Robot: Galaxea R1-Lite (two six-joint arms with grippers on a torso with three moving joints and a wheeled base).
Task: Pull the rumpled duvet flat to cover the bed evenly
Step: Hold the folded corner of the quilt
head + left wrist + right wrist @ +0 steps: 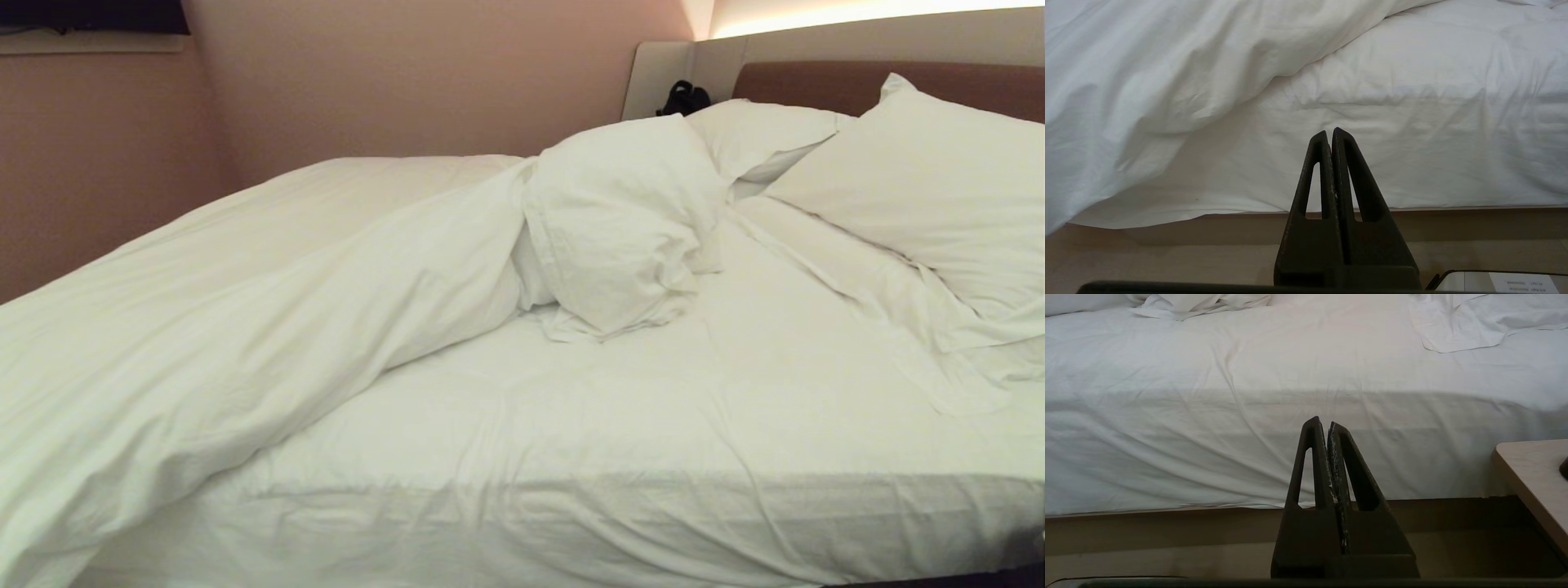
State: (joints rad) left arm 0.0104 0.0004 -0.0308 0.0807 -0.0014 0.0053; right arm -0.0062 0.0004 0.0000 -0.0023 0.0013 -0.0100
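The white duvet point(269, 278) lies bunched along the left and far side of the bed point(653, 457), with one corner folded up into a lump point(620, 220) near the middle. It leaves the sheeted mattress bare on the near right. In the left wrist view the duvet point(1147, 69) hangs over the mattress side. My left gripper point(1329, 134) is shut and empty, held low in front of the mattress side. In its own wrist view my right gripper point(1323, 424) is likewise shut on nothing, facing the bare sheet point(1249, 416). Neither arm shows in the head view.
Two white pillows point(922, 180) lean on the brown headboard point(816, 82), with a loose white cloth point(914, 327) below them. A dark object point(684, 98) sits on the ledge beside the headboard. A wooden table corner point(1535, 473) stands to the right, near the bed base point(1167, 526).
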